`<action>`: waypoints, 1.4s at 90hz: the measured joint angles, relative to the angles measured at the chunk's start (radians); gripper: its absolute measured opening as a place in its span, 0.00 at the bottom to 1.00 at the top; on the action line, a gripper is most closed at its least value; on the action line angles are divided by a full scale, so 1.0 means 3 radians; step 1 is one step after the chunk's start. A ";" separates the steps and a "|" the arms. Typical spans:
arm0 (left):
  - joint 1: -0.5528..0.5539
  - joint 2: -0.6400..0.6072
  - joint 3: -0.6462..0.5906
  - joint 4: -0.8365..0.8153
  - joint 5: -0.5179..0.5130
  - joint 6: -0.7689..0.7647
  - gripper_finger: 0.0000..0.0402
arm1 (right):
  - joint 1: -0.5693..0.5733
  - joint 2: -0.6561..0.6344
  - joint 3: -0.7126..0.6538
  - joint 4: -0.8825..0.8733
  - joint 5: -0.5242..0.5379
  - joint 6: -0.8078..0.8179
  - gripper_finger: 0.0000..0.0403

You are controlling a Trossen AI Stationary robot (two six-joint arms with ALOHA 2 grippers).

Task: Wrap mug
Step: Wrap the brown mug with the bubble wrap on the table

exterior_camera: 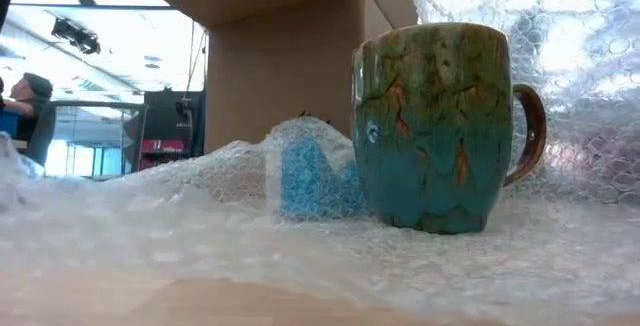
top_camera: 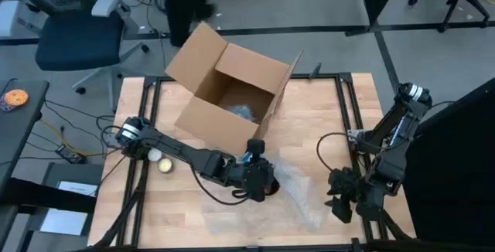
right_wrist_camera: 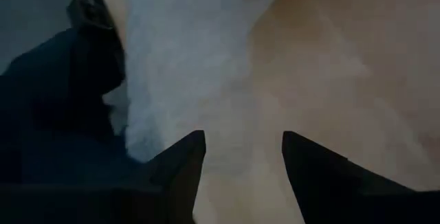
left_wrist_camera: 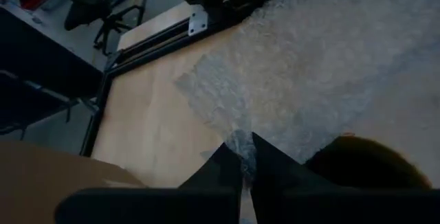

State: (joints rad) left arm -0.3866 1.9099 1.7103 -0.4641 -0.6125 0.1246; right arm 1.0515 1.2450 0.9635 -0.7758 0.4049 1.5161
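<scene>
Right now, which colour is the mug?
Mottled teal-green with brown streaks; the mug shows best in the low view.

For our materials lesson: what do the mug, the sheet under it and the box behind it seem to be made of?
Mug: probably glazed ceramic, with a glossy mottled teal and brown surface and a thick handle.
Sheet: clear plastic bubble wrap, translucent with rows of small air pockets; the left pincer pinches its edge.
Box: brown corrugated cardboard, matte, with folded open flaps.
</scene>
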 joint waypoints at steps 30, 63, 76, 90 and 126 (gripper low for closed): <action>-0.0001 0.0000 -0.0001 -0.0135 0.0023 0.0007 0.00 | -0.0022 0.0467 -0.0002 0.0265 -0.0029 -0.0354 0.43; -0.0001 -0.0008 0.0130 -0.0270 0.0045 0.0269 0.00 | -0.0065 0.0633 -0.0004 0.1220 -0.0070 -0.1304 0.27; -0.0006 -0.0018 0.0229 -0.0394 0.0046 0.0270 0.00 | -0.0067 0.0574 -0.0004 0.1521 -0.0018 -0.1751 0.06; -0.0020 -0.0018 0.0254 -0.0499 0.0055 0.0259 0.00 | -0.0069 0.0547 -0.0004 0.1583 0.0069 -0.1823 0.03; -0.0124 -0.0018 0.0258 -0.0710 0.0619 0.0196 0.00 | -0.0090 0.0545 -0.0003 0.1581 0.0071 -0.1807 0.00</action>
State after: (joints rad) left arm -0.4238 1.9045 1.7878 -0.6770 -0.4268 0.1835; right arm 1.0246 1.4086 0.9627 -0.3016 0.4261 0.9741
